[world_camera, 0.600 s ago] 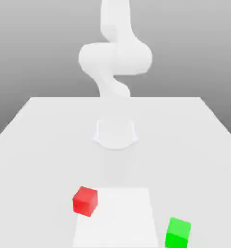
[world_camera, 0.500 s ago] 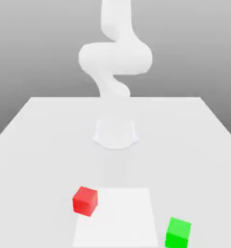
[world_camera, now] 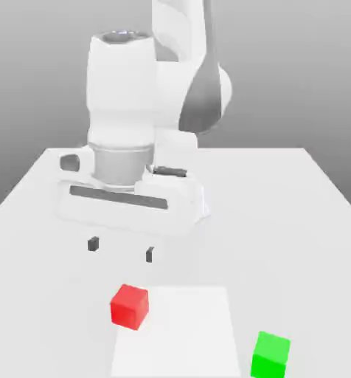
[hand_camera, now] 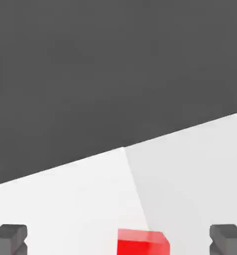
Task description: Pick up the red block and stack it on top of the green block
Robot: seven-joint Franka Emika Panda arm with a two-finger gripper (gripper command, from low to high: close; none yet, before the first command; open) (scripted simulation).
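The red block (world_camera: pixel 130 306) rests on the white table at the left corner of a paler square patch (world_camera: pixel 184 328). The green block (world_camera: pixel 270 354) sits near the front edge, to the exterior view's right of the patch. My gripper (world_camera: pixel 121 249) hovers just behind and above the red block, open, its two dark fingertips (world_camera: pixel 94 243) spread wide with nothing between them. In the hand view the red block (hand_camera: pixel 142 242) lies between the two fingertips (hand_camera: pixel 9 237), closer to one of them.
The white table (world_camera: pixel 296 207) stretches back to the arm's base. The big white hand and arm (world_camera: pixel 134 133) fill the space above the table's middle. A dark floor (hand_camera: pixel 115 69) lies beyond the table's edge in the hand view.
The hand and its fingers have come into the exterior view, now hanging above the table behind the red block. Both blocks stay where they were.
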